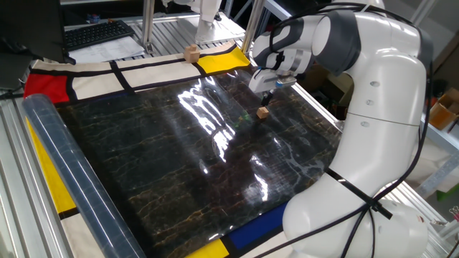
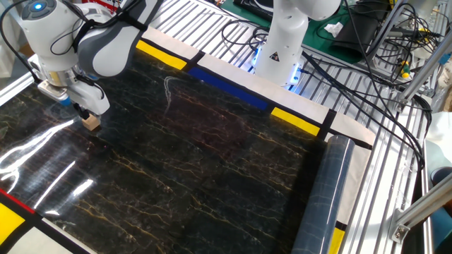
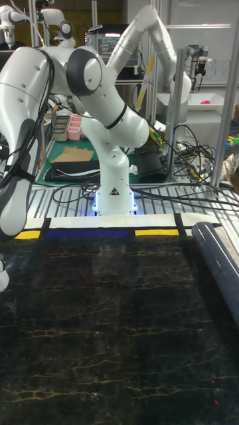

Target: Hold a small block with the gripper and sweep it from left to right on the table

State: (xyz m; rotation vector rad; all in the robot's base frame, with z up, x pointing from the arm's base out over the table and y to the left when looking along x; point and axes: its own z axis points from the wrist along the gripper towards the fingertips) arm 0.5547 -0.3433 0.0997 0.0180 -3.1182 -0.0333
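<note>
The small block point(image 1: 263, 112), a tiny tan cube, rests on the glossy black table point(image 1: 165, 158) near its far right edge. The black gripper point(image 1: 266, 104) points straight down at it, fingertips close together at the block's top, shut but not gripping it. In the other fixed view the small block point(image 2: 90, 122) sits at the left, directly under the gripper point(image 2: 85, 115), with the table point(image 2: 198, 162) spreading to the right. In the tall fixed view a large part of the white arm shows at the left; the block is out of view there.
A clear plastic roll point(image 1: 64, 165) lies along the table's left side; the same roll point(image 2: 321, 197) is at the right in the other fixed view. A larger, paler wooden cube point(image 1: 191, 52) sits on the back cloth strip. A second white robot's base point(image 2: 282, 49) stands behind the table.
</note>
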